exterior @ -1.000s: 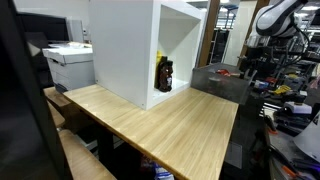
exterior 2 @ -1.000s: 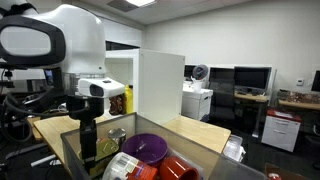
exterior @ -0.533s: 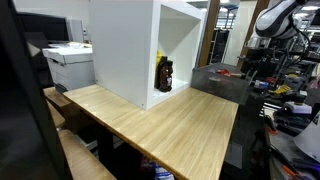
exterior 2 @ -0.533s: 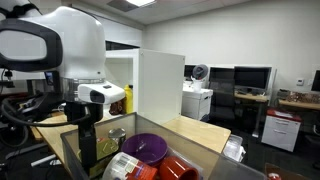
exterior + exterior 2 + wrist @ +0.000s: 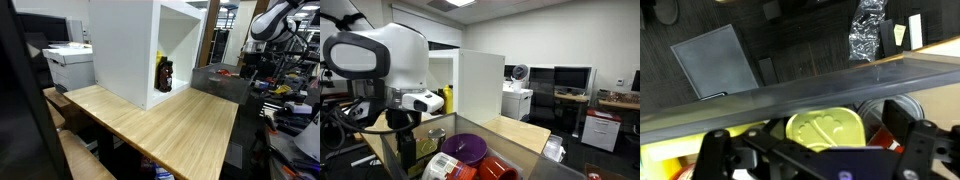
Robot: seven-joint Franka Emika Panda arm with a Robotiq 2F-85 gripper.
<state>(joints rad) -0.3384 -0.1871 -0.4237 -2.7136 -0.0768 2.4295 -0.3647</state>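
Wht cabinet (image 5: 125,50) on wood table (image 5: 170,125), storage box (image 5: 70,62).

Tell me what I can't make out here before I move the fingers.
- Wrist view: fingers are cut off by the bottom edge, so they are partly unseen.
- Wrist view: yellow-green dish, lower part hidden by the fingers' mount.
- Exterior view: dark bottle in the white cabinet, label too small to read.
- Exterior view: purple bowl, partly hidden by the red container in front.
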